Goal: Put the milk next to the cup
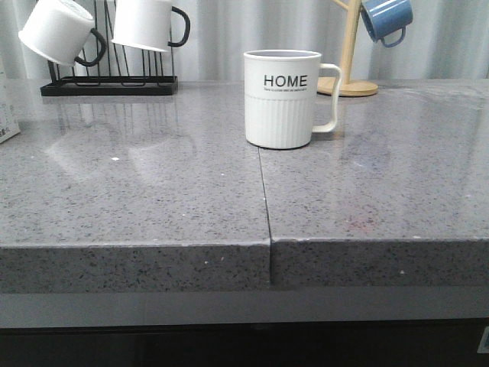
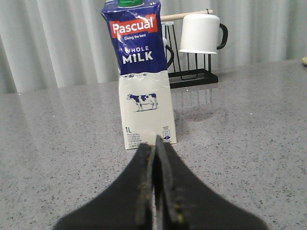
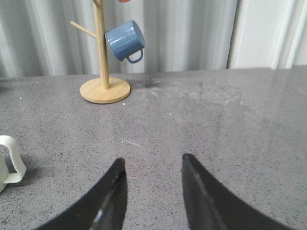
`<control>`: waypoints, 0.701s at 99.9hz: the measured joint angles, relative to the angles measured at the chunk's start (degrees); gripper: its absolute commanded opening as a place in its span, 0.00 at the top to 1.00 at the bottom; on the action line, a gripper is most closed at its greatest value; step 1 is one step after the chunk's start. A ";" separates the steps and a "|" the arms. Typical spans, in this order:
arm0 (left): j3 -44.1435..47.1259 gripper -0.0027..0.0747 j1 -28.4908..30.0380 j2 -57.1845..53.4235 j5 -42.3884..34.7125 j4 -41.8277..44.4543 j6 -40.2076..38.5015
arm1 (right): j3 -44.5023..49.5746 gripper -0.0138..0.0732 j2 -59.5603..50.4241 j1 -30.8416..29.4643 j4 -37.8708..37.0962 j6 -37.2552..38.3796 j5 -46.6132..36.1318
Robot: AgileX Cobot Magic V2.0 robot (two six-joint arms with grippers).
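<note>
The milk [image 2: 141, 76], a tall carton with a blue top, "WHOLE MILK" lettering and a cow picture, stands upright on the grey counter. My left gripper [image 2: 154, 143] is shut and empty, its tips just short of the carton's base. In the front view only a white sliver of the milk [image 1: 6, 115] shows at the far left edge. The cup [image 1: 281, 99], a white ribbed "HOME" mug, stands mid-counter with its handle to the right. My right gripper [image 3: 152, 163] is open over bare counter, with the cup's handle [image 3: 10, 165] off to one side. The front view shows neither gripper.
A black rack [image 1: 111, 84] holding white black-handled mugs [image 1: 61, 30] stands at the back left, just behind the milk. A wooden mug tree [image 3: 103, 88] with a blue mug [image 3: 123, 40] stands at the back right. A seam [image 1: 264, 191] runs down the counter to its front edge.
</note>
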 measured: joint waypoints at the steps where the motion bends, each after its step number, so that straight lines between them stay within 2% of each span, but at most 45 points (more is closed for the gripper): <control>1: 0.00 0.99 0.00 0.00 0.00 0.00 0.00 | 0.33 0.50 -0.31 0.00 0.01 0.00 0.12; 46: 0.00 0.99 0.00 0.00 0.00 0.00 0.00 | 11.02 0.52 -16.51 0.00 -0.23 0.24 1.79; 56: 0.00 0.99 0.00 0.00 0.00 0.00 0.00 | 12.08 0.57 -17.27 0.00 -0.23 0.24 2.42; 70: 0.00 0.99 0.00 0.00 0.00 0.00 0.00 | 12.89 0.71 -17.45 0.00 -0.13 0.24 2.67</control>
